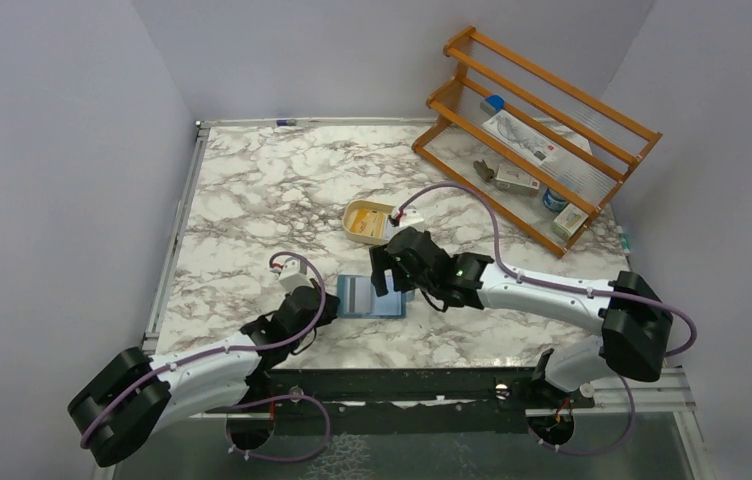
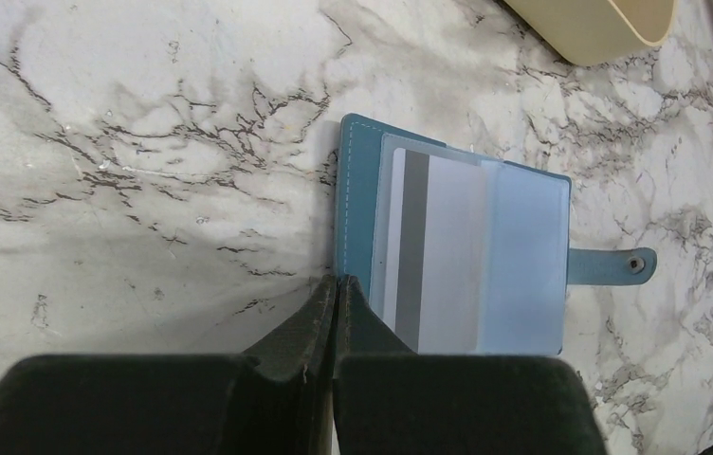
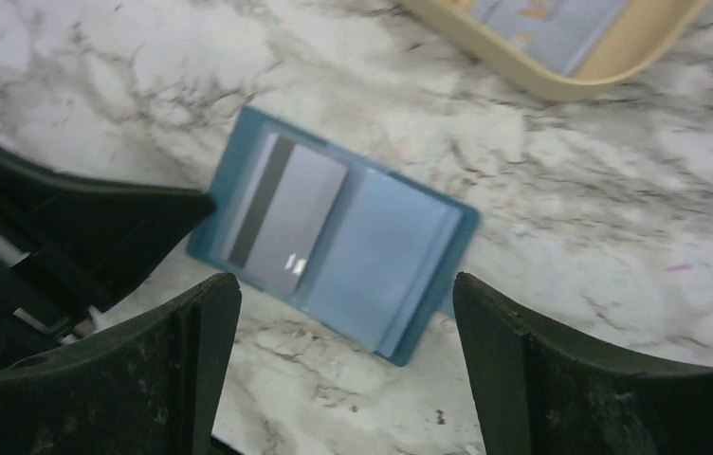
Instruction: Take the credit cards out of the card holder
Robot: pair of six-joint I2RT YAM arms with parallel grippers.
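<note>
The teal card holder [image 1: 372, 297] lies open on the marble table. A pale credit card with a dark stripe [image 2: 433, 251] sits in its clear left pocket, and also shows in the right wrist view [image 3: 286, 213]. The snap tab [image 2: 613, 266] sticks out to the right. My left gripper [image 2: 337, 282] is shut, its tips touching the holder's [image 2: 357, 199] left border at the near corner. My right gripper [image 3: 343, 303] is open and empty, hovering well above the holder [image 3: 386, 261]. In the top view it [image 1: 390, 272] covers the holder's right part.
A tan oval dish [image 1: 364, 222] stands just behind the holder, with a pale blue card in it [image 3: 561, 24]. A wooden rack [image 1: 537, 130] with small items stands at the back right. My left gripper's fingers [image 3: 78, 218] show left of the holder in the right wrist view.
</note>
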